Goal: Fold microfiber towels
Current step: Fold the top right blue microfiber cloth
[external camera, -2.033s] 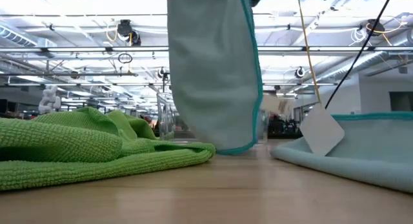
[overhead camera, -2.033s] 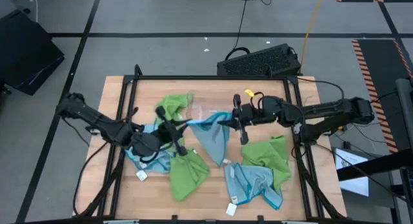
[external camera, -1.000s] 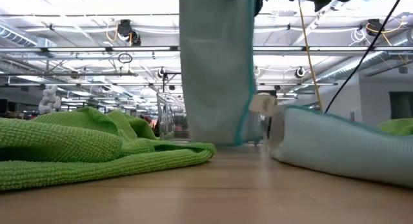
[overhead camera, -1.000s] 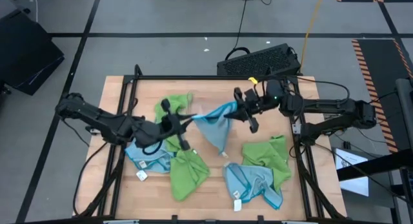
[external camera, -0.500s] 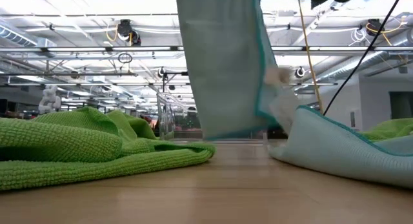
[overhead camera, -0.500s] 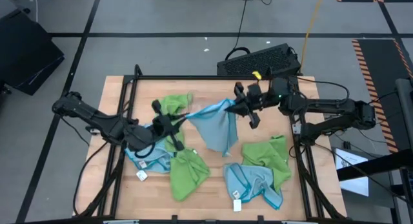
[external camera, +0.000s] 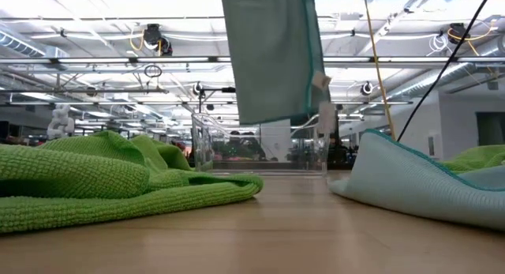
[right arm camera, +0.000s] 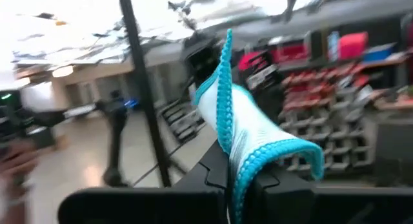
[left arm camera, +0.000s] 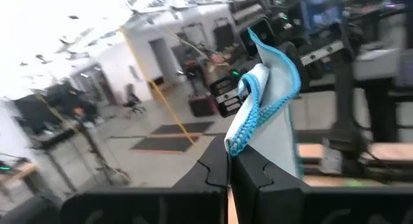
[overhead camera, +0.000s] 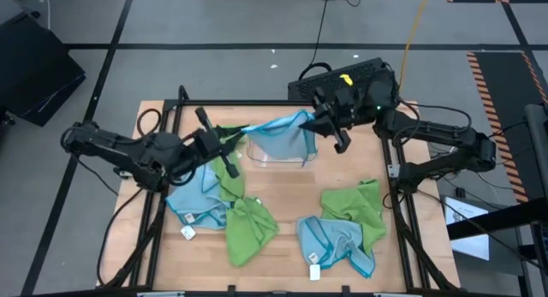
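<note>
Left gripper [overhead camera: 224, 136] and right gripper [overhead camera: 318, 119], each clamped on a corner of the light blue towel [overhead camera: 282, 136], are held apart so it hangs spread above the clear tray [overhead camera: 276, 161], with green and blue towels [overhead camera: 248, 228] to the left and in front.

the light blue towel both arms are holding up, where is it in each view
High view: light blue towel stretched between left gripper and right gripper, over the clear tray.
Low view: hangs top centre, above the tray.
Left wrist view: corner pinched.
Right wrist view: corner pinched.
Shared landmark: its teal stitched edge.
</note>
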Action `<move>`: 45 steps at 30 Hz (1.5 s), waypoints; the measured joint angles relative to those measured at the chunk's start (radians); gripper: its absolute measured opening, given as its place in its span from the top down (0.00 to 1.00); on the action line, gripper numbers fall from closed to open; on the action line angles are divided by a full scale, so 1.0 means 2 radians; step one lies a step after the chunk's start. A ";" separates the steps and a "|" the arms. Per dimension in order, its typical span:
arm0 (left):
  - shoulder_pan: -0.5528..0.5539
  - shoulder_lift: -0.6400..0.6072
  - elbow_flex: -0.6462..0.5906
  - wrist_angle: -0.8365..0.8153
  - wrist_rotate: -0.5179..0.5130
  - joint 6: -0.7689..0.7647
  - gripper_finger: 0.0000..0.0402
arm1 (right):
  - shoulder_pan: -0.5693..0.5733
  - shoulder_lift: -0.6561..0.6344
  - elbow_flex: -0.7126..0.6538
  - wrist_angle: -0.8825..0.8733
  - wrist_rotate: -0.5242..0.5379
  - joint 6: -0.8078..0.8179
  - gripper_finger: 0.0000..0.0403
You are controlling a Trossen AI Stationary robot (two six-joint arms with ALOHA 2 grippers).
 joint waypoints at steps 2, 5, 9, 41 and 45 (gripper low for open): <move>-0.003 0.000 0.000 -0.037 0.028 -0.037 0.99 | 0.005 -0.002 -0.009 -0.012 -0.020 -0.001 0.99; -0.018 0.001 0.000 -0.090 0.068 -0.086 0.99 | 0.015 -0.002 -0.034 -0.025 -0.037 -0.003 0.99; -0.051 0.011 0.000 -0.138 0.098 -0.136 0.99 | 0.042 -0.003 -0.085 -0.021 -0.037 -0.004 0.99; -0.182 0.188 0.000 -0.107 0.147 -0.270 0.99 | 0.316 0.005 -0.244 0.018 0.221 -0.045 0.99; -0.182 0.234 0.000 -0.105 0.146 -0.327 0.99 | 0.340 0.013 -0.302 0.087 0.261 -0.009 0.99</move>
